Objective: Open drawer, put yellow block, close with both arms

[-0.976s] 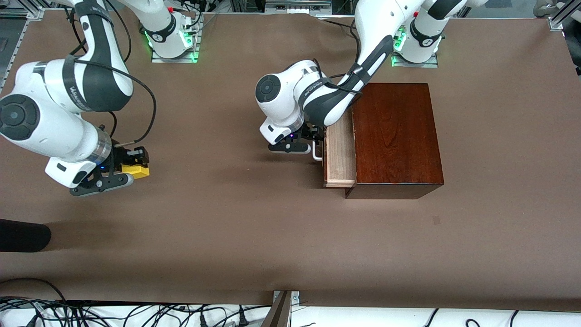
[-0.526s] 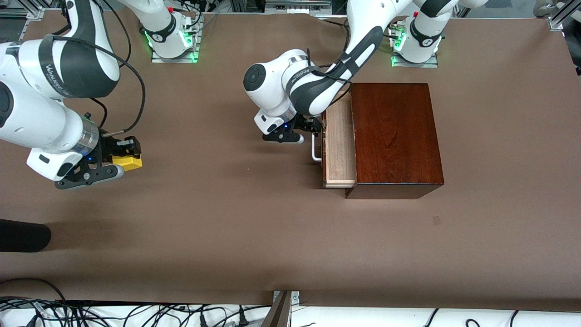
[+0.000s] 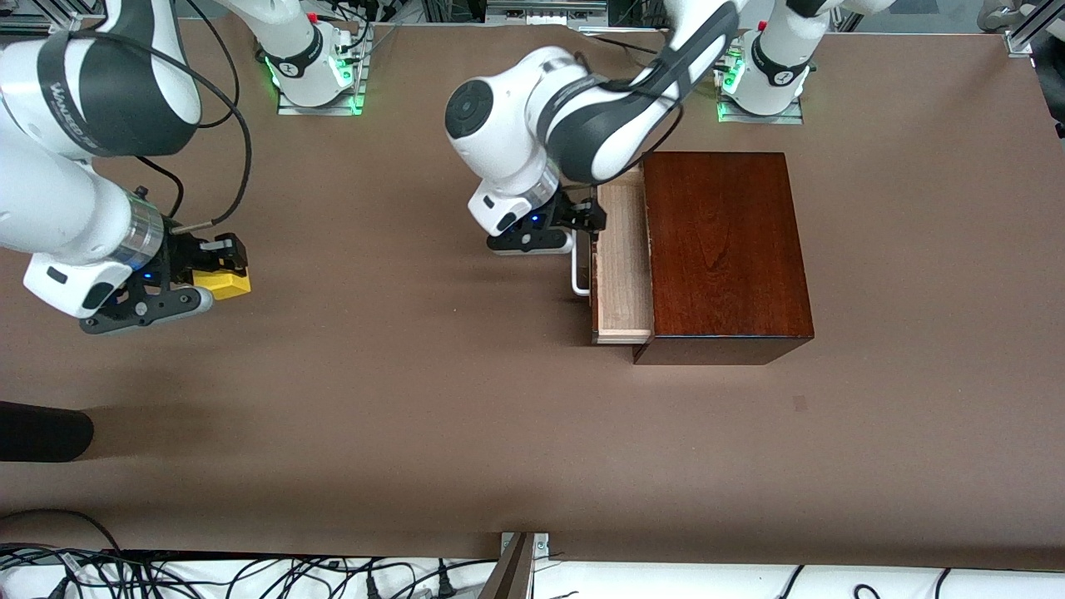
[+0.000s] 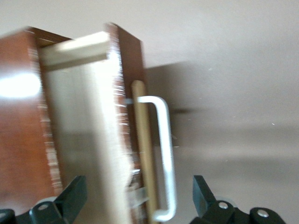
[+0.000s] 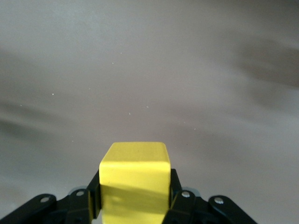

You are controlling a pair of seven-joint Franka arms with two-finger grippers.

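Drawer (image 3: 622, 266) partly out of box (image 3: 725, 249) | left claw (image 4: 140, 198) wide over handle (image 4: 163, 154) | right claw (image 5: 134, 198) gripping yellow block (image 5: 134, 179) above worktop (image 3: 399, 399)

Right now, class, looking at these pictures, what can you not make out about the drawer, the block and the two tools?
- Drawer interior, front view: the left arm covers its end nearest the bases.
- Drawer, left wrist view: motion blur smears its contents.
- Yellow block, right wrist view: underside cut off by the picture's edge and the right tool.
- Left tool: only fingertips show, open.
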